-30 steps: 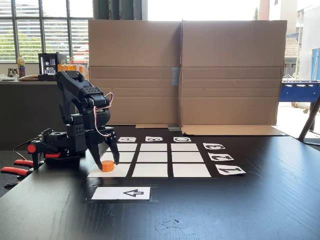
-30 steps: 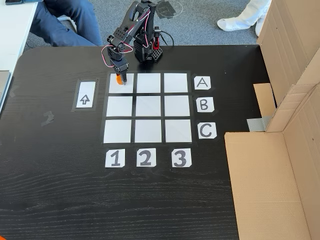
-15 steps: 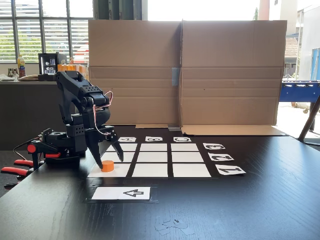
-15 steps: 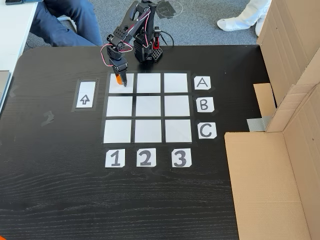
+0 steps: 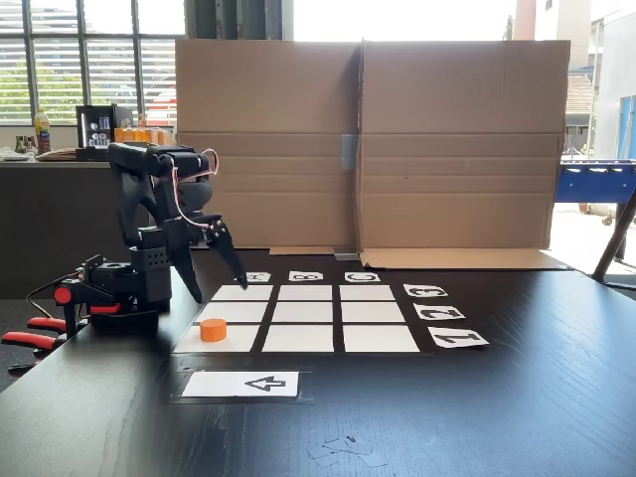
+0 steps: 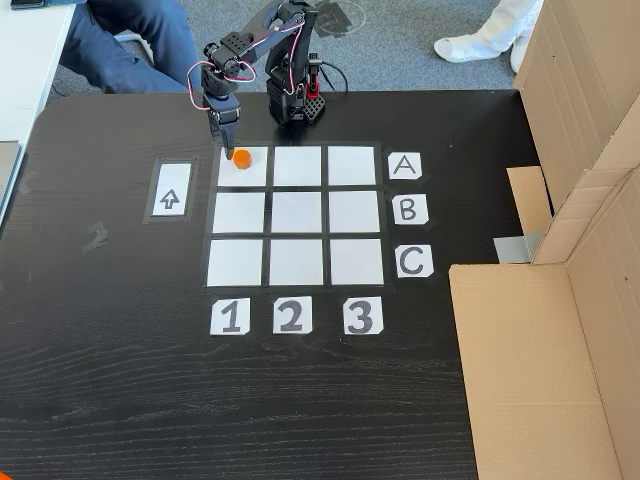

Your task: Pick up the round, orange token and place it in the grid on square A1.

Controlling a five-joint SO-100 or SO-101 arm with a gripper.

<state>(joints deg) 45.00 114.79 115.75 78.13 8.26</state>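
Note:
The orange token (image 5: 213,329) (image 6: 240,157) lies flat on square A1 (image 5: 241,341) (image 6: 255,176), the corner cell of the grid (image 5: 307,313) (image 6: 297,211) nearest the arm's base, in line with the A card (image 6: 403,165) and the 1 card (image 6: 229,316). My gripper (image 5: 218,288) (image 6: 223,143) hangs open a little above the token, towards the arm's base. Its fingers are spread and hold nothing. The token stands free of both fingers.
A white card with a black arrow (image 5: 241,384) (image 6: 169,190) lies beside the grid. Tall cardboard walls (image 5: 368,139) (image 6: 560,300) close off one side of the table. Red-handled clamps (image 5: 30,338) hold the arm's base. A seated person's legs (image 6: 130,45) are behind the table.
The gripper opened and let go of the token on the corner cell, then lifted up and back towards the base. The token stays where it was set.

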